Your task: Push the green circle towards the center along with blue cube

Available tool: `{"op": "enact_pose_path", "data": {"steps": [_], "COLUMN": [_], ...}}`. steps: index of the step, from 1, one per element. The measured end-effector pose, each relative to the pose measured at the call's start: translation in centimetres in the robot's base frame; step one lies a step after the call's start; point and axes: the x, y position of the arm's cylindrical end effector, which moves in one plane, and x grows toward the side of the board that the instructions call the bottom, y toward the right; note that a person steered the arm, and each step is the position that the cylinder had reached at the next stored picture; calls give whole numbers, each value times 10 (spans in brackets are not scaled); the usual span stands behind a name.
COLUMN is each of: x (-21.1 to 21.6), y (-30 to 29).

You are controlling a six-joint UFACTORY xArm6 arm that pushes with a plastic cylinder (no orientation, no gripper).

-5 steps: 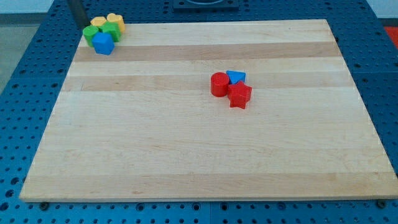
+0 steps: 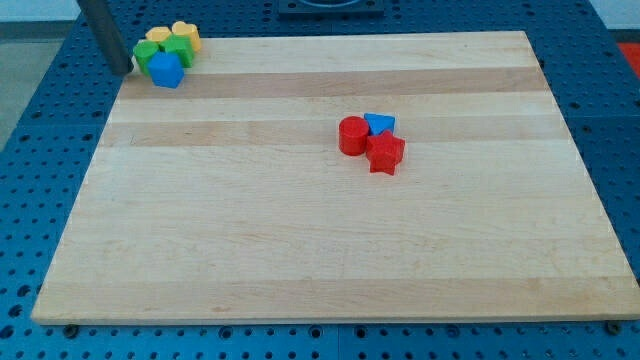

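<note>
A tight cluster sits at the board's top left corner: the blue cube (image 2: 166, 70) in front, the green circle (image 2: 147, 53) at its upper left, a second green block (image 2: 180, 48) and two yellow blocks (image 2: 158, 36) (image 2: 187, 33) behind. My tip (image 2: 122, 70) is at the board's left edge, just left of the green circle and the blue cube, a small gap away from them. The dark rod rises from it to the view's top left.
Near the board's middle, a little to the right, a red circle (image 2: 352, 135), a blue triangle (image 2: 379, 124) and a red star (image 2: 385, 153) touch one another. The wooden board (image 2: 320, 250) lies on a blue perforated table.
The rod has moved left and towards the view's bottom, from behind the cluster to its left side. No block has moved.
</note>
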Motion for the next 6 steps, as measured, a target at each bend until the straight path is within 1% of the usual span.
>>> {"op": "enact_pose_path", "data": {"steps": [1,2,3,4,5,6], "x": [15,4,-34,-64,-67,-51], "y": [0,0,0,0,6,10]}}
